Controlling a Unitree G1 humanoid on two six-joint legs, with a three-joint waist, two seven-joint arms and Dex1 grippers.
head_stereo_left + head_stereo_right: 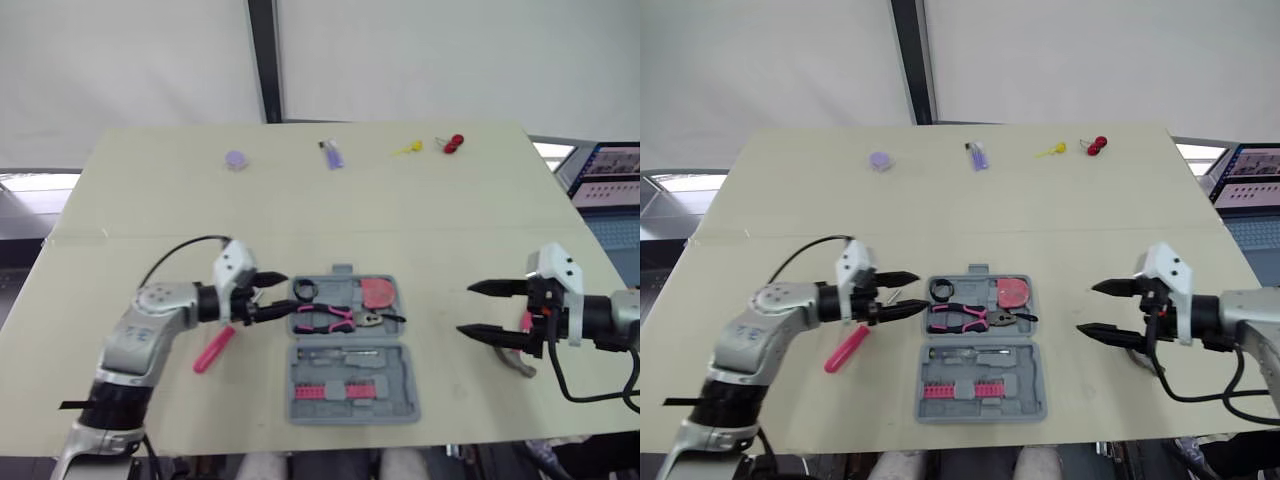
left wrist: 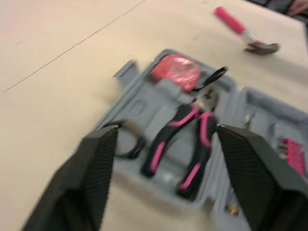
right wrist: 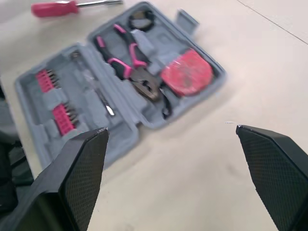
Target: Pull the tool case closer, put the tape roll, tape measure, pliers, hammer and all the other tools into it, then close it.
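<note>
Farthest left, the screwdriver (image 1: 213,350) lies on the counter (image 1: 420,220), just left of the tool case (image 1: 395,385) and nearer to us than the left jaws. Those jaws are spread apart and empty, their tips at the left rim of the open case, right beside the tape roll (image 1: 305,290). We think the first risk is here: a turn toward the screwdriver could clip that rim and shove the case, or jolt the pliers (image 1: 328,318), which look to lie loosely across the far half with their nose by the tape measure (image 1: 377,292). If they are not seated, the case may not shut. Well to the right of the case, the right jaws are also wide apart and hold nothing. The hammer (image 2: 246,33) lies just under them, partly hidden, close to the counter's near edge. We judge that a careless reach down could push it off.
</note>
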